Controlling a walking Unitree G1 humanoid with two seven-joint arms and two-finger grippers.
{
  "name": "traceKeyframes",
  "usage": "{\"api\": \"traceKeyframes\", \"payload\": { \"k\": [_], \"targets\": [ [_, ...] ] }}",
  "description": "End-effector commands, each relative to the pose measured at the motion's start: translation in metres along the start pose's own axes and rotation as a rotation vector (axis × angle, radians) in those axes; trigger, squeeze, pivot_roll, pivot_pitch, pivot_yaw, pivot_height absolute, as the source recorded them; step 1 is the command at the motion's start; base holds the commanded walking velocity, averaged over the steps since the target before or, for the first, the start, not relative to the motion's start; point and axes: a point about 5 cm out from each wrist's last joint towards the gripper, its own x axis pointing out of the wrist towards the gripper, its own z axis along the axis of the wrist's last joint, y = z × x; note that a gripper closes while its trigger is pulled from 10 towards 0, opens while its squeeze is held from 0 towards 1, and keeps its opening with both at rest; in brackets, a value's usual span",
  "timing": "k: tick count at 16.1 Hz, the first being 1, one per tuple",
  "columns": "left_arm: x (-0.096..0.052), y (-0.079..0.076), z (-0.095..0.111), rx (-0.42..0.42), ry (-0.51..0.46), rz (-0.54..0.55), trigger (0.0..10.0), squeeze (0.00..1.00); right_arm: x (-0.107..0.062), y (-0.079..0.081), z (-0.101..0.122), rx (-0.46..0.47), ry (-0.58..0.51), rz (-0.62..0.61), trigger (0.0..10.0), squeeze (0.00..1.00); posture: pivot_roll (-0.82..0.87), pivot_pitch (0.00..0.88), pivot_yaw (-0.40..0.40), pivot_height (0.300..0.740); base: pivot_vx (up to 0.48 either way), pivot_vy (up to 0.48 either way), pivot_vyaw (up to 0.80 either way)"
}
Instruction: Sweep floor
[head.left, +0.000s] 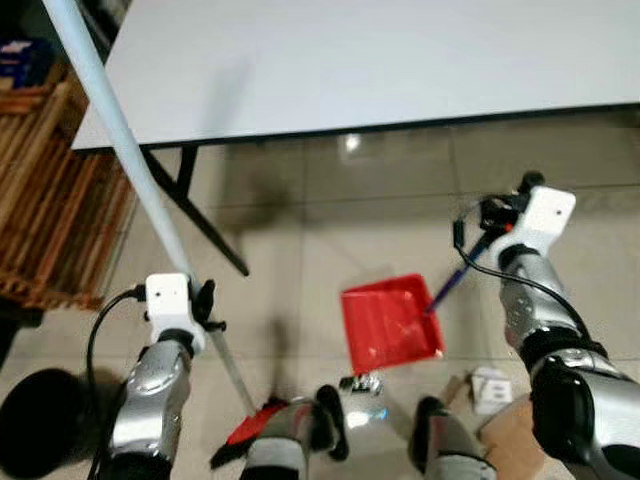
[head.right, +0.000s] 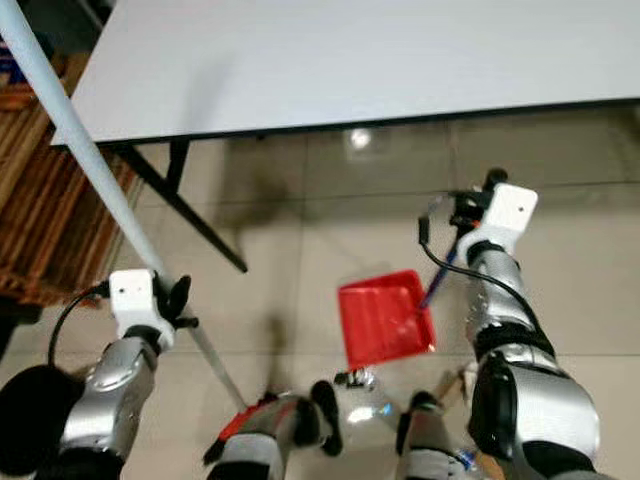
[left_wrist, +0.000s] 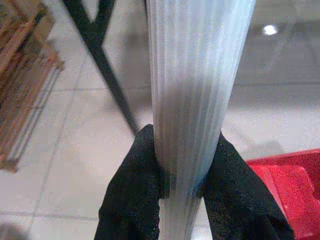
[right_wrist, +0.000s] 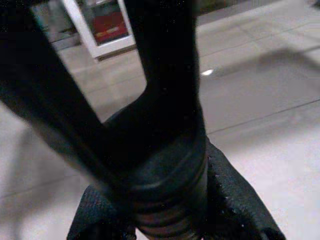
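Note:
My left gripper is shut on the pale ribbed broom handle, which slants from the upper left down to a red and black broom head on the floor by my feet. The left wrist view has the black fingers clamped on either side of that handle. My right gripper is shut on the dark handle of a red dustpan, which rests tilted on the tiles in front of me. A crushed clear bottle lies just below the dustpan's near edge.
A white table with black legs spans the top of the view. Wooden slats stand at the left, a dark round object at the lower left. Cardboard and paper scraps lie by my right foot.

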Motion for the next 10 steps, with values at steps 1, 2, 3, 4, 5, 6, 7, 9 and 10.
{"api": "traceKeyframes", "payload": {
  "k": [1, 2, 3, 4, 5, 6, 7, 9, 10],
  "targets": [
    [0.003, 0.0, -0.002, -0.008, -0.009, 0.013, 10.0, 0.0, 0.0, 0.003, 0.001, -0.01, -0.008, 0.013, 0.0, 0.0, -0.11, 0.158, 0.156, 0.74, 0.0, 0.0, 0.0],
    [0.008, -0.004, 0.0, -0.015, -0.017, 0.006, 10.0, 0.0, 0.0, 0.001, 0.002, -0.022, -0.01, 0.012, 9.8, 0.0, -0.13, 0.143, 0.151, 0.74, 0.0, 0.0, 0.0],
    [0.011, -0.007, 0.0, -0.018, -0.019, 0.002, 10.0, 0.0, 0.0, -0.001, 0.003, -0.028, -0.009, 0.011, 10.0, 0.0, -0.14, 0.137, 0.149, 0.74, 0.0, 0.0, 0.0],
    [0.012, -0.008, 0.0, -0.019, -0.02, 0.0, 10.0, 0.0, 0.001, -0.001, 0.003, -0.031, -0.007, 0.009, 10.0, 0.0, -0.14, 0.131, 0.147, 0.74, 0.0, 0.0, 0.0],
    [0.016, -0.012, 0.002, -0.019, -0.023, -0.008, 10.0, 0.0, 0.001, -0.002, 0.004, -0.039, -0.008, 0.012, 10.0, 0.0, -0.15, 0.12, 0.146, 0.74, 0.0, 0.0, 0.0],
    [0.022, -0.017, 0.005, -0.017, -0.035, -0.023, 10.0, 0.0, 0.0, -0.004, 0.004, -0.06, -0.009, 0.016, 10.0, 0.0, -0.18, 0.106, 0.142, 0.74, 0.0, 0.0, 0.0],
    [0.025, -0.02, 0.007, -0.01, -0.042, -0.03, 10.0, 0.0, 0.0, -0.004, 0.005, -0.07, -0.008, 0.021, 10.0, 0.0, -0.18, 0.099, 0.14, 0.74, 0.0, 0.0, 0.0],
    [0.031, -0.026, 0.012, -0.004, -0.06, -0.037, 10.0, 0.0, -0.002, -0.008, 0.002, -0.13, 0.005, 0.052, 10.0, 0.0, -0.2, 0.087, 0.137, 0.74, 0.0, 0.0, 0.0],
    [0.032, -0.027, 0.012, -0.001, -0.061, -0.037, 10.0, 0.0, -0.003, -0.01, 0.002, -0.149, 0.012, 0.056, 10.0, 0.0, -0.2, 0.084, 0.138, 0.74, 0.0, 0.0, 0.0]
  ]
}}
